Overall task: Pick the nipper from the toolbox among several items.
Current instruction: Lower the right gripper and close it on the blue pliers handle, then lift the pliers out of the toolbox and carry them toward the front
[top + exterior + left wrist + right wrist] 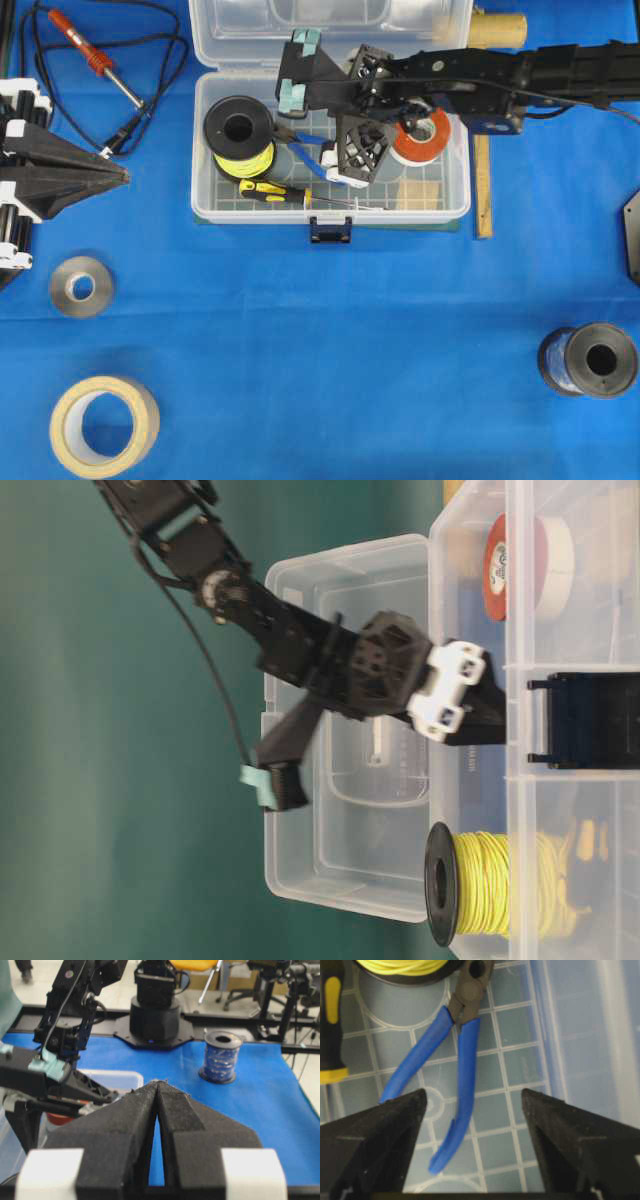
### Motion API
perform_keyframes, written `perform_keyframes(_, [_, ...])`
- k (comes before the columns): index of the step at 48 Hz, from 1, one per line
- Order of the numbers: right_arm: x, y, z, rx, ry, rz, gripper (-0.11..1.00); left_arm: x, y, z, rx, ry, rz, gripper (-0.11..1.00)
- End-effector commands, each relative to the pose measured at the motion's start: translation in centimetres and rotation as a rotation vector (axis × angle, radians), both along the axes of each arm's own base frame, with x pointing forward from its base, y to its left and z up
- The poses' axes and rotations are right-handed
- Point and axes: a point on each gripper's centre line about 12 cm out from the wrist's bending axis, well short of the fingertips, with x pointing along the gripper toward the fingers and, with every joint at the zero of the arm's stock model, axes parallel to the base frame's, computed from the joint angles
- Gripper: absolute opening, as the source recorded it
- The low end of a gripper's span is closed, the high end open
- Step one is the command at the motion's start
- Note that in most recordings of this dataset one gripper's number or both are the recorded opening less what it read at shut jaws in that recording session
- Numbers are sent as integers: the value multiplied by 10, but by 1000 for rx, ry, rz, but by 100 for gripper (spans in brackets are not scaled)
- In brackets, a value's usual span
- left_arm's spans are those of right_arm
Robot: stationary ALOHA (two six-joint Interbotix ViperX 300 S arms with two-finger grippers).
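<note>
Blue cloth (330, 330) covers the table, and the toolbox (205, 150) stands open at its far middle with the lid folded back. On the grid floor of the box lies the nipper (457, 1062): its dark jaws point toward the yellow wire spool (240, 135) and almost reach under it, and the two blue handles spread apart toward the wrist camera. A screwdriver (268, 191) with a yellow and black handle lies just beside it, along the front wall, and an orange tape roll (422, 137) sits at the other end of the box.

The right gripper (474, 1132) hangs inside the box above the handles, with its jaws spread wide and nothing between them. One handle lies between the fingertips; the other ends close to the tip on the screwdriver side. The left gripper (159, 1095) rests away from the box with its jaws pressed together, empty.

I judge the step in hand to be the descent for the grasp. To do it well, the gripper should come down straight until the fingertips nearly touch the floor, then close across both handles near the joint, so the tool does not swing. It should keep away from the screwdriver and the spool rim. If only one handle is caught, the nipper may rotate or slip out when lifted.
</note>
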Motion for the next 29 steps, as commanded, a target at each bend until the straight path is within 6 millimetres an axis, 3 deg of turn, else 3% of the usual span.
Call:
perform_keyframes(1, [7,-3,6,-7,-31,-5,77,2,0,3,-2,-6,-1,0])
perform_keyframes(6, [7,-3,-3,-3,-14,-4,74,1,0,2,-1,-5,1,0])
perform_keyframes(9, [6,-3,-5,-2,-7,-1,67,1,0,2,-1,-5,1,0])
perform_keyframes(17, [5,-1,-3,2,4,2,20,1,0,2,-3,-5,1,0])
perform_keyframes(19, [5,0,2,0,-5,3,12,1,0,2,-1,-3,0,0])
perform_keyframes(24, [2,1,19,-8,-39,-2,13,1,0,2,-3,-3,1,0])
perform_keyframes(29, [-2,3,52,-24,-108,-5,13,1,0,1,0,0,0,0])
